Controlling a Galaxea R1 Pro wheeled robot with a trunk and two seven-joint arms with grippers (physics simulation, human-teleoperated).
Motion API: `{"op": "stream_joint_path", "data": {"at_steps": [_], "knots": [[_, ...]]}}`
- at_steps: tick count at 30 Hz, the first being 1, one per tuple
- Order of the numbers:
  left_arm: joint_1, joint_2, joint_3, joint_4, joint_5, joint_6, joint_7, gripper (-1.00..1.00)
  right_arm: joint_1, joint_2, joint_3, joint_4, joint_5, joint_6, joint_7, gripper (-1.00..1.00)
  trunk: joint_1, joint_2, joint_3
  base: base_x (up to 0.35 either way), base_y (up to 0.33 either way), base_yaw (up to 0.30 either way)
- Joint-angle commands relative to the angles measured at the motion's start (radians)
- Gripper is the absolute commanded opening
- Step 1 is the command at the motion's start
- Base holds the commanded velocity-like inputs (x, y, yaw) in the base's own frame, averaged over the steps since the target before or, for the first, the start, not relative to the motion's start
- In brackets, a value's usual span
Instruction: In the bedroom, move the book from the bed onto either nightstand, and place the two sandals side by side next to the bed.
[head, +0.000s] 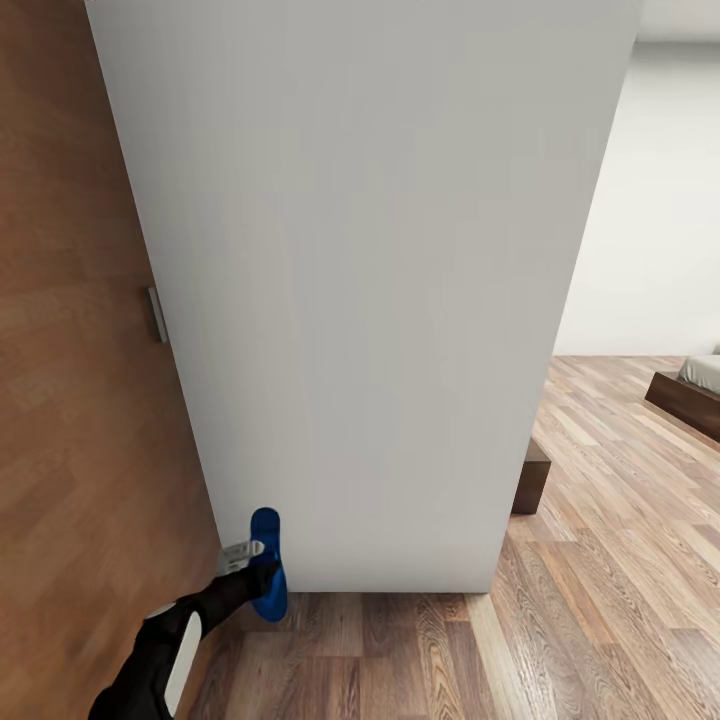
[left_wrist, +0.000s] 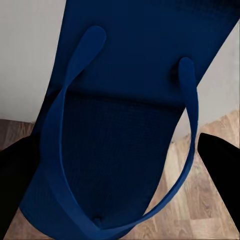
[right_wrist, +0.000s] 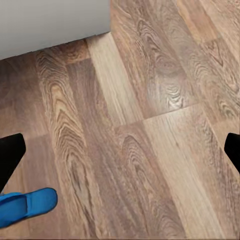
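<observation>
My left gripper (head: 250, 562) is shut on a bright blue sandal (head: 267, 565) and holds it upright, low in front of a white wall end. In the left wrist view the sandal (left_wrist: 115, 100) and its straps span the space between the black fingers (left_wrist: 15, 175). My right gripper (right_wrist: 120, 152) stands open over bare plank floor. A blue sandal (right_wrist: 25, 206) shows beside one of its fingers (right_wrist: 10, 157); I cannot tell whether it is the held one. A corner of the bed (head: 700, 385) sits at the far right. The book and the nightstand are out of view.
A white wall end (head: 370, 280) stands straight ahead and close. A brown wooden door (head: 70, 400) is at the left. A low dark brown cabinet (head: 531, 478) pokes out behind the wall. Striped wood floor (head: 620, 560) opens to the right toward the bed.
</observation>
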Motion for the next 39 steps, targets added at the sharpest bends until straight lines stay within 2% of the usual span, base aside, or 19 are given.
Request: {"op": "stream_joint_path", "data": {"at_steps": [1,3,5,9,10,13,18,19,21,24,29,31,32,34,35,36,37,38,39], "knots": [[-0.001,-0.001,0.005,-0.001,-0.001,0.008,-0.017,-1.00,-0.001,0.035,-0.003,-0.048,-0.010,0.056,0.006,1.00,0.000,-0.001,-0.001,0.000,0.000,0.000],[-0.001,-0.001,0.006,-0.002,-0.001,0.008,-0.032,-1.00,-0.001,0.092,-0.003,-0.140,-0.010,0.159,0.005,1.00,0.000,-0.001,-0.001,0.000,0.000,0.000],[-0.001,-0.001,0.006,-0.001,-0.001,0.007,-0.040,-1.00,-0.002,0.133,-0.003,-0.244,-0.011,0.239,0.004,1.00,0.000,-0.001,-0.001,0.000,0.000,0.000],[-0.001,-0.002,0.006,0.000,-0.001,0.007,-0.042,-1.00,-0.006,0.154,-0.003,-0.284,-0.030,0.262,-0.006,1.00,0.000,-0.001,-0.001,0.000,0.000,0.000],[-0.001,-0.002,0.006,0.000,-0.001,0.006,-0.042,-1.00,-0.012,0.157,-0.003,-0.287,-0.055,0.265,-0.025,1.00,0.000,-0.001,-0.001,0.000,0.000,0.000],[-0.001,-0.002,0.005,0.000,-0.001,0.006,-0.042,-1.00,-0.023,0.159,-0.003,-0.292,-0.167,0.267,-0.114,1.00,0.000,-0.001,-0.001,0.000,0.000,0.000],[-0.001,-0.004,0.004,0.000,-0.001,0.004,-0.041,-1.00,-0.028,0.159,-0.003,-0.294,-0.460,0.267,-0.277,1.00,0.000,-0.001,-0.001,0.000,0.000,0.000],[-0.001,-0.004,0.004,0.000,-0.001,0.004,-0.041,-1.00,-0.028,0.159,-0.003,-0.294,-0.486,0.264,-0.288,1.00,0.000,-0.001,-0.001,0.000,0.000,0.000],[-0.001,-0.004,0.003,0.001,-0.001,0.004,-0.041,-1.00,-0.028,0.158,-0.003,-0.293,-0.569,0.256,-0.320,1.00,0.000,-0.001,-0.001,0.000,0.000,0.000],[-0.001,-0.004,0.003,0.001,-0.001,0.004,-0.041,-1.00,-0.029,0.158,-0.002,-0.292,-0.623,0.252,-0.339,1.00,0.000,-0.001,-0.001,0.000,0.000,0.000],[-0.001,-0.005,0.004,0.001,0.000,0.004,-0.041,-1.00,-0.029,0.158,-0.003,-0.287,-0.658,0.258,-0.348,1.00,0.000,-0.001,-0.001,0.000,0.000,0.000],[-0.001,-0.005,0.004,0.001,0.000,0.004,-0.041,-1.00,-0.029,0.158,-0.005,-0.284,-0.710,0.262,-0.364,1.00,0.000,-0.001,-0.001,0.000,0.000,0.000],[-0.001,-0.006,0.005,0.001,0.000,0.004,-0.041,-1.00,-0.029,0.151,-0.009,-0.285,-0.820,0.264,-0.436,1.00,0.000,-0.001,-0.001,0.000,0.000,0.000],[-0.001,-0.006,0.005,0.001,0.000,0.004,-0.041,-1.00,-0.029,0.145,-0.010,-0.288,-0.916,0.265,-0.511,1.00,0.000,-0.001,-0.001,0.000,0.000,0.000],[-0.001,-0.006,0.004,0.001,0.000,0.004,-0.041,-1.00,-0.029,0.116,-0.012,-0.293,-0.977,0.264,-0.575,1.00,0.000,-0.001,-0.001,0.000,0.000,0.000],[-0.001,-0.006,0.004,0.001,0.000,0.004,-0.041,-1.00,-0.029,0.090,-0.014,-0.295,-0.995,0.264,-0.595,1.00,0.000,-0.001,-0.001,0.000,0.000,0.000],[-0.001,-0.006,0.005,0.001,0.000,0.004,-0.041,-1.00,-0.029,0.041,-0.016,-0.297,-1.015,0.264,-0.615,1.00,0.000,-0.001,-0.001,0.000,0.000,0.000],[-0.001,-0.006,0.004,0.001,0.001,0.004,-0.041,-1.00,-0.029,0.014,-0.020,-0.307,-1.024,0.264,-0.622,1.00,0.000,-0.001,-0.001,0.000,0.000,0.000],[-0.001,-0.006,0.005,0.002,0.001,0.004,-0.041,-1.00,-0.029,0.005,-0.024,-0.329,-1.026,0.264,-0.625,1.00,0.000,-0.001,-0.001,0.000,0.000,0.000]]}}
